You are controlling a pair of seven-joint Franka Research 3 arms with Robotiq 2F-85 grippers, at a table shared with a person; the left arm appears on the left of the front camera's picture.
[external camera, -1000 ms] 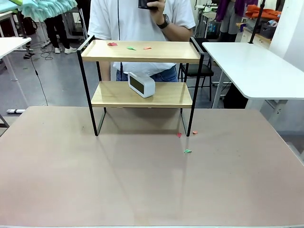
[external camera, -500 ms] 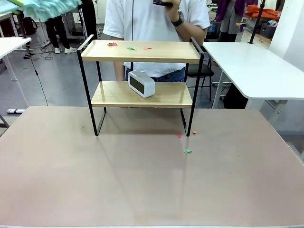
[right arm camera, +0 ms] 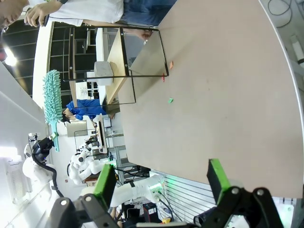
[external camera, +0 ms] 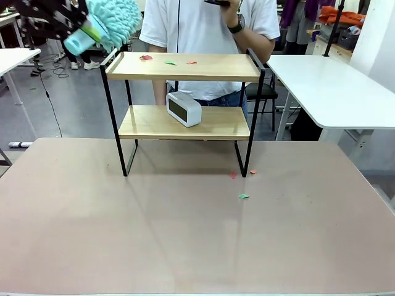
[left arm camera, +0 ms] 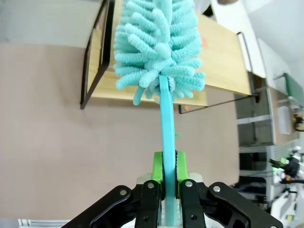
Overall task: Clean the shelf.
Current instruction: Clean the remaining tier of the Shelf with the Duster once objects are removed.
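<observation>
We count one shelf [external camera: 216, 123] with two wooden boards in a black frame. It stands at the middle of the far edge of the desk [external camera: 123, 234].

The top board [external camera: 123, 66] carries three paper scraps toward its left half: a red scrap [external camera: 145, 57], a green scrap [external camera: 170, 62] and an orange scrap [external camera: 192, 61]. The lower board [external camera: 145, 123] carries one white clock [external camera: 184, 108], set at about its middle.

Three more bits lie on the desk by the shelf's right front foot. A red bit [external camera: 232, 175] and an orange bit [external camera: 253, 172] lie just beside the foot, and a green bit [external camera: 244, 196] lies somewhat nearer the desk's middle.

There is one teal duster [left arm camera: 159, 47]. Our left hand [left arm camera: 169, 164] is clamped on its flat handle, with the green pads pressed to either side. The fluffy head is raised over the shelf's left end, near the top board's side rail. We cannot tell whether it touches the rail.

Our right hand [right arm camera: 160, 176] has its two fingers spread wide apart with nothing between them.

One person in a white shirt [external camera: 197, 31] stands behind the shelf, beyond the desk's far edge.
</observation>
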